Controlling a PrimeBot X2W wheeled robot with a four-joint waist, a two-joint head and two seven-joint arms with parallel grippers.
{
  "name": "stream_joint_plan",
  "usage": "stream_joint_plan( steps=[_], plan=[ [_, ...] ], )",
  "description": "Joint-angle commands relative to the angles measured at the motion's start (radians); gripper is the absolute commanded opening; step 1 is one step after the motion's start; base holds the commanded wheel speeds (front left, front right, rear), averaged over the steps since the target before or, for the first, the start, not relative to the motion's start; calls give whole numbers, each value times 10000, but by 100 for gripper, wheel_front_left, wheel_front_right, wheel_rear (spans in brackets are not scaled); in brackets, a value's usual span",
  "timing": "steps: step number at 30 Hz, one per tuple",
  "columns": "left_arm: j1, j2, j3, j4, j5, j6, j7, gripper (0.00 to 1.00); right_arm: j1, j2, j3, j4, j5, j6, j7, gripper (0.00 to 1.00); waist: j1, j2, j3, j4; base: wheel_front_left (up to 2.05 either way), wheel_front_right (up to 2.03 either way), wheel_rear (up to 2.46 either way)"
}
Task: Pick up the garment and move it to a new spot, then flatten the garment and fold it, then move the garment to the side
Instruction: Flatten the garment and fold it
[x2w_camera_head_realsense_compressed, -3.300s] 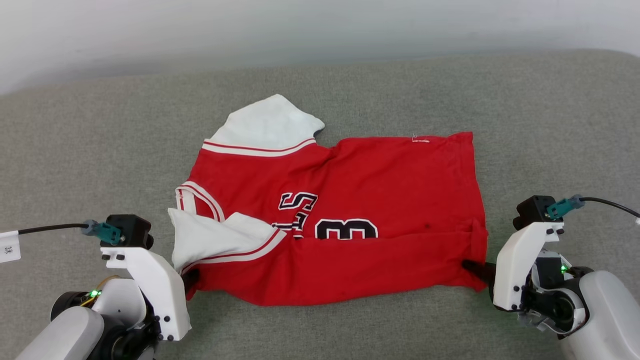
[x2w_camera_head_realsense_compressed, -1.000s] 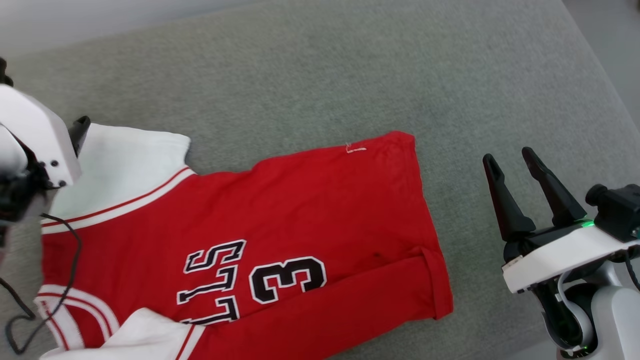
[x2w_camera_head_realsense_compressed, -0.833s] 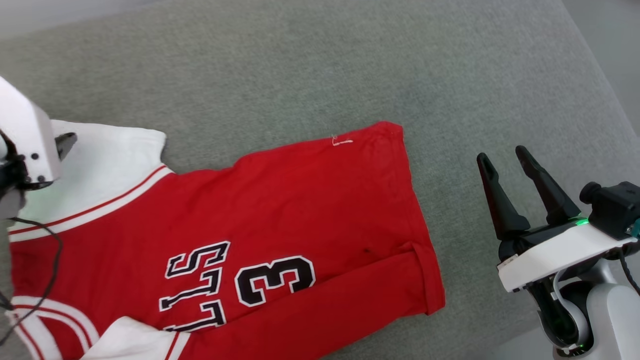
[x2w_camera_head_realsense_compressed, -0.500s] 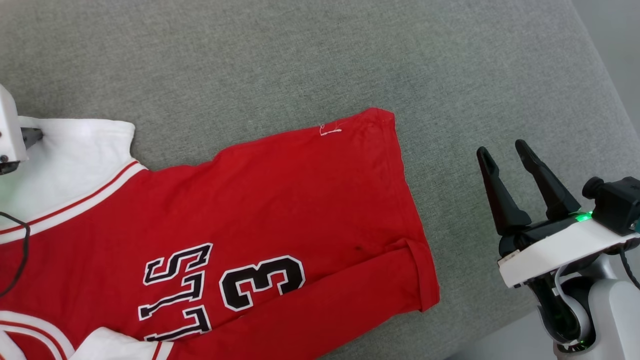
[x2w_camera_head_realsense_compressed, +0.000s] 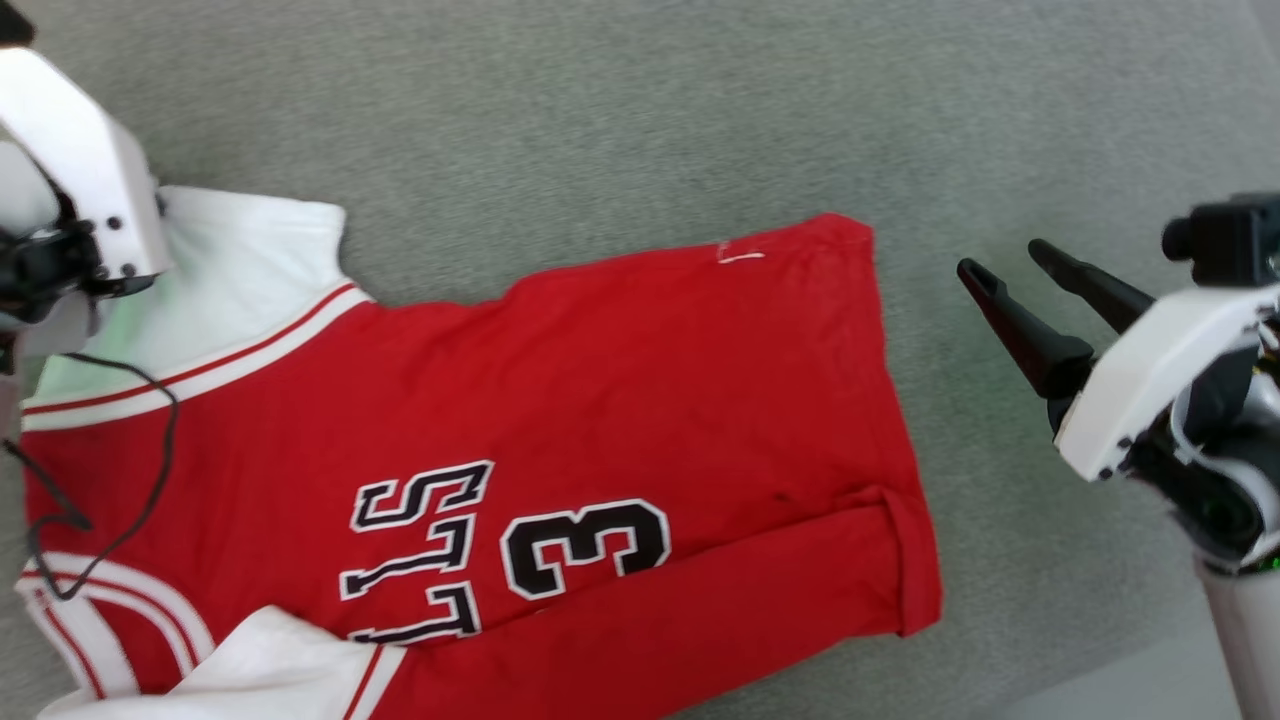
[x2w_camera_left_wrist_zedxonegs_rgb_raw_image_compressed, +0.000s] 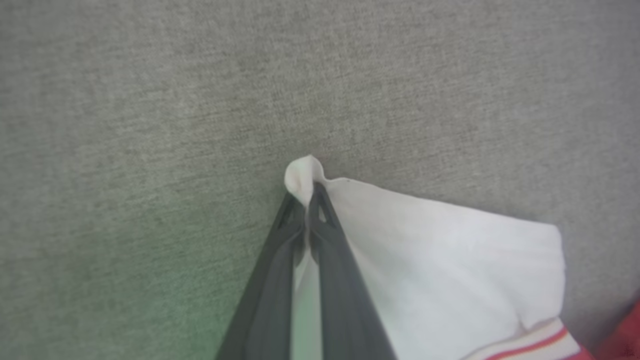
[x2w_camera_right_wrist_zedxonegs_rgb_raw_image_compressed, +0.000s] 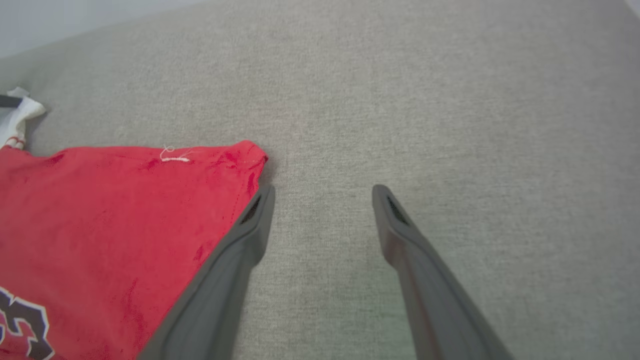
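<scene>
Red garment lies spread on the grey upholstered surface, front up, its near long edge turned over in a folded band.

White sleeve sticks out from the garment's far edge at the collar end. A second white sleeve is folded onto the garment's near side, same end.

My left gripper is at the far sleeve's outer corner, fingers pinched together on the white cloth. A small tuft pokes out past the tips.

My right gripper is off the garment's hem end, near the far hem corner. Its fingers are spread wide with nothing between them. The nearer finger does not touch the hem.

A black cable trails over the garment's red shoulder.

On the garment's front: black lettering and a "3".

A white thread stitch sits by the far hem corner, and a small dark mark just above the folded band.
</scene>
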Motion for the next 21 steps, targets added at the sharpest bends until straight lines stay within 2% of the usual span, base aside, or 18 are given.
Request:
stream_joint_plan(
  steps=[1, 6, 9, 17, 18, 19, 20, 21],
  plan=[
    [126, -362, -232, 154, 10, -110, -48, 0, -271, -78, 60, 97, 139, -8, 313, 100, 0, 0, -111, 354, 0, 0, 0],
    [-598, -697, -294, -69, 337, -529, -745, 0, -1238, -381, 294, 902, 405, -8, 2585, 100, 0, 0, -145, 1206, 0, 0, 0],
    [-779, -1130, -371, -167, 314, -729, -1132, 0, -1708, -315, 218, 1374, 316, -8, 3245, 100, 0, 0, -119, 1707, 0, 0, 0],
    [-849, -1441, -530, -253, 485, -1004, -1685, 0, -2155, 42, 337, 3237, -80, -8, 5036, 100, 0, 0, -45, 2339, 0, 0, 0],
    [-832, -1456, -539, -271, 491, -1015, -1732, 0, -2111, 70, 387, 3399, -169, -9, 5278, 49, 0, 0, -45, 2379, 0, 0, 0],
    [-806, -1454, -544, -274, 486, -1026, -1764, 0, -2075, 105, 408, 3558, -197, -9, 5479, 18, 0, 0, -52, 2410, 0, 0, 0],
    [-761, -1470, -552, -260, 483, -1043, -1815, 0, -2067, 154, 401, 3670, -221, -8, 5602, 0, 0, 0, -73, 2438, 0, 0, 0],
    [-705, -1474, -556, -242, 477, -1057, -1853, 0, -2092, 196, 410, 3736, -266, -8, 5679, 0, 0, 0, -104, 2449, 0, 0, 0]
  ],
)
